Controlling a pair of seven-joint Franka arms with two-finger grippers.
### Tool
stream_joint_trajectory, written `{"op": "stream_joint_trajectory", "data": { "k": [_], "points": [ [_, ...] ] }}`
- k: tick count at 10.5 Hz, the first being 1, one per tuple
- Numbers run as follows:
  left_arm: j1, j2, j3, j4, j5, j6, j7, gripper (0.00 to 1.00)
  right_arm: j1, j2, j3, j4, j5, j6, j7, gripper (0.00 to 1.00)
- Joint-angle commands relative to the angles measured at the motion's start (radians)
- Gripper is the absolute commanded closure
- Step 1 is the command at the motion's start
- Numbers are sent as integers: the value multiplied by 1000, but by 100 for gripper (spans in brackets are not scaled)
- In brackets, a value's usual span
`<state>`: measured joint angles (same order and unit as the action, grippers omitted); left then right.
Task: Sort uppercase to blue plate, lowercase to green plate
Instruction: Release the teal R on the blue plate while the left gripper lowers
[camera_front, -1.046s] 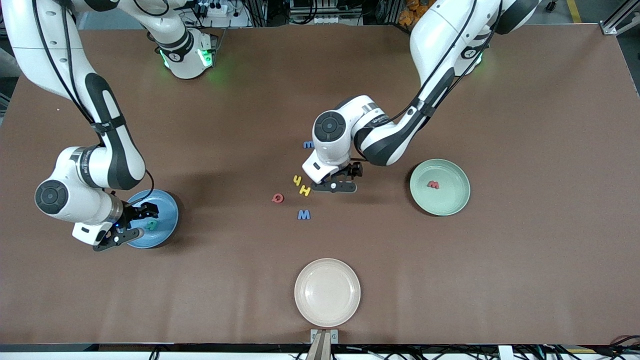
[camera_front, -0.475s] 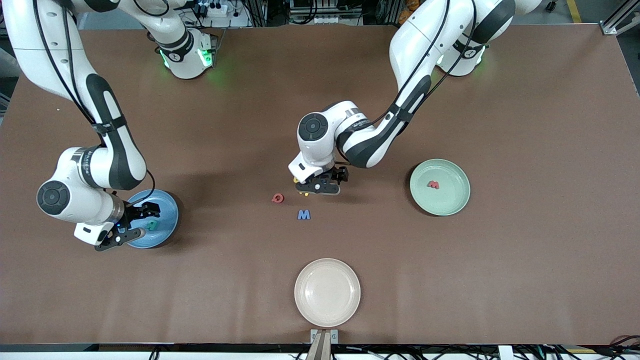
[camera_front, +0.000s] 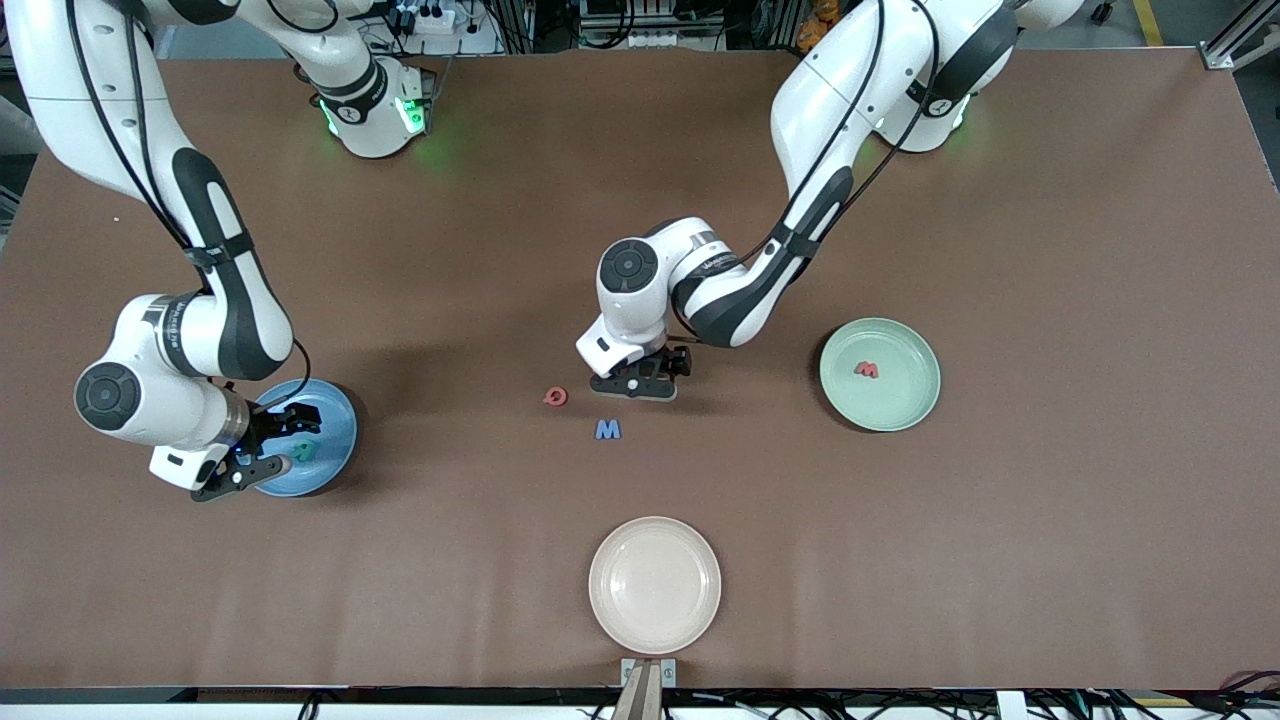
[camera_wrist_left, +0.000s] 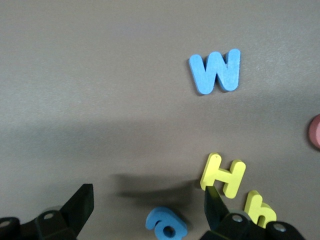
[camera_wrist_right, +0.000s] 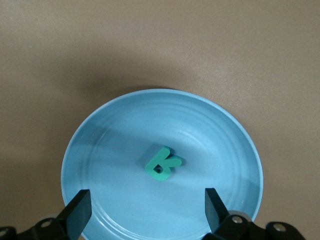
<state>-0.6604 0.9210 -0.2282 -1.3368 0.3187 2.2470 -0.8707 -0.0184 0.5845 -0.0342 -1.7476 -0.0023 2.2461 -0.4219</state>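
Two letters are sorted, and the left gripper (camera_wrist_left: 145, 212) has slid over, spread wide above the little blue a (camera_wrist_left: 166, 226), while the right gripper (camera_wrist_right: 145, 212) waits, released, above the blue plate (camera_wrist_right: 230, 150).

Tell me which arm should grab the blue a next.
Left. The left gripper hovers open right over the blue a, while the right gripper is open over the blue plate.

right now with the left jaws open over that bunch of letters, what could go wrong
1. The left gripper has open jaws over the blue a, with the yellow H and yellow h close beside one finger. Closing could nudge or catch the wrong one.
2. H and h look alike, so a mix-up could send one to the wrong plate, blue plate or green plate.
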Motion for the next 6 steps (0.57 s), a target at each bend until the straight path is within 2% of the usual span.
{"op": "stream_joint_trajectory", "data": {
  "k": [1,4,5,6],
  "points": [
    [-27,16,18,33,20,2,-28,3,-11,1,8,3,7,-14,-12,0],
    [-8,2,10,30,10,0,-19,6,-11,6,8,3,7,-14,-12,0],
    [-8,1,9,30,10,-1,-19,14,-11,6,8,3,5,-16,-12,0],
    [-8,1,6,28,8,-3,-19,18,-11,6,8,3,7,-16,-11,0]
  ]
}}
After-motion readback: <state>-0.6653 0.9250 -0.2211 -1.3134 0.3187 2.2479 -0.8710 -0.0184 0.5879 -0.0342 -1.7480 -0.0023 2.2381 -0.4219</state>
